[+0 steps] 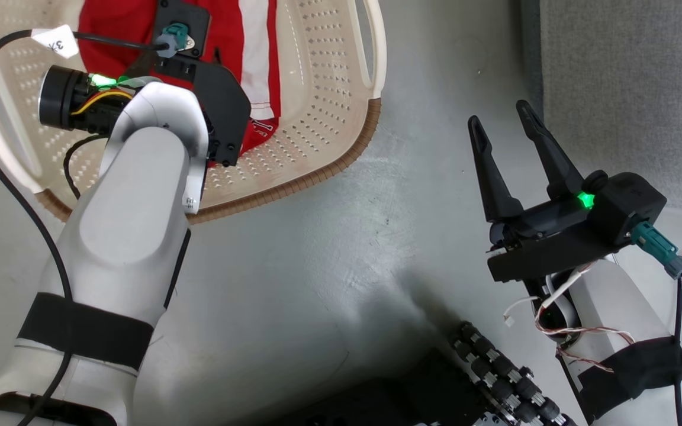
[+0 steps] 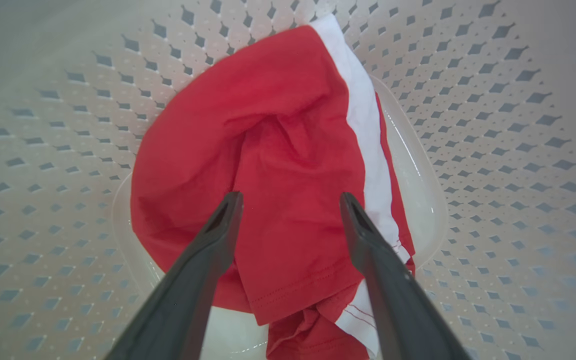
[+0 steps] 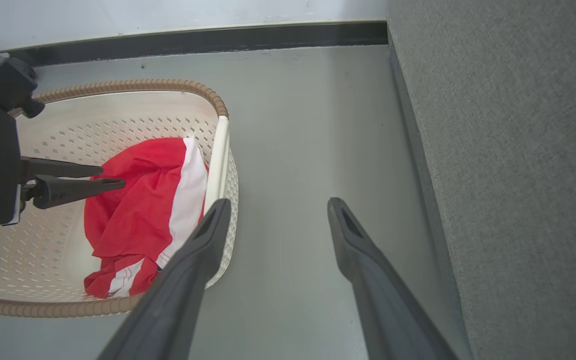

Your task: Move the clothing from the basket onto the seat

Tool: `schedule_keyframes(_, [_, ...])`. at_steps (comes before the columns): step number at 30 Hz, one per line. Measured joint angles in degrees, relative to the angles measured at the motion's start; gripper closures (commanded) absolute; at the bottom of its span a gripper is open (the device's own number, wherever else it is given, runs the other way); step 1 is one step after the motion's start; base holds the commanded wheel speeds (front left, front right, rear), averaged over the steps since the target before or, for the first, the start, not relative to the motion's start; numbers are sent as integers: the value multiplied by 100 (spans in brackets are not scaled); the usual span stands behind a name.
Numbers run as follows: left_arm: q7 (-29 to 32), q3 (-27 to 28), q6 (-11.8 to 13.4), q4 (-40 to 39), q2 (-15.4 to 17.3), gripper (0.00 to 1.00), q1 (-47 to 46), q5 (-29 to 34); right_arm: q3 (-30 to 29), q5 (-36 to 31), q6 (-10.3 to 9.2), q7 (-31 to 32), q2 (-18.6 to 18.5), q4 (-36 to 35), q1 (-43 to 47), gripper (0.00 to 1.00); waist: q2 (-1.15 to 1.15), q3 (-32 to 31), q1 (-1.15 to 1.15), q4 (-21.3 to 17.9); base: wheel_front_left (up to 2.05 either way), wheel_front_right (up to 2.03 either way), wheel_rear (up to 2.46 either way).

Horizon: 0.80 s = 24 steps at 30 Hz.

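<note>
Red clothing (image 2: pixel 278 125) with a broad white stripe lies crumpled on the floor of the cream perforated basket (image 2: pixel 493 125); I cannot tell separate garments apart. My left gripper (image 2: pixel 290 196) hangs open just above the red cloth, one finger on either side of a fold, holding nothing. In the head view my left wrist covers part of the clothing (image 1: pixel 228 35) and the basket (image 1: pixel 329 77). My right gripper (image 1: pixel 498 115) stands open and empty over the floor between the basket and the grey sofa (image 1: pixel 631 89). The right wrist view shows the clothing (image 3: pixel 143 210), the left gripper (image 3: pixel 110 177) and the sofa (image 3: pixel 518 150).
Grey floor (image 1: pixel 329 248) runs between the basket's brown rim (image 3: pixel 133 84) and the sofa's edge. A dark skirting strip (image 3: pixel 208 42) lines the wall behind the basket. Part of my dark base (image 1: pixel 495 378) shows at the bottom of the head view.
</note>
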Motion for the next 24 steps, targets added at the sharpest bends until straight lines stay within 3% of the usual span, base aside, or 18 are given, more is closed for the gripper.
schedule_keyframes(24, [142, 381, 51, 382, 164, 0, -511, -48, 198, 163, 0, -1, 12, -21, -236, 0, -1, 544, -1, -173, 0, 0, 0])
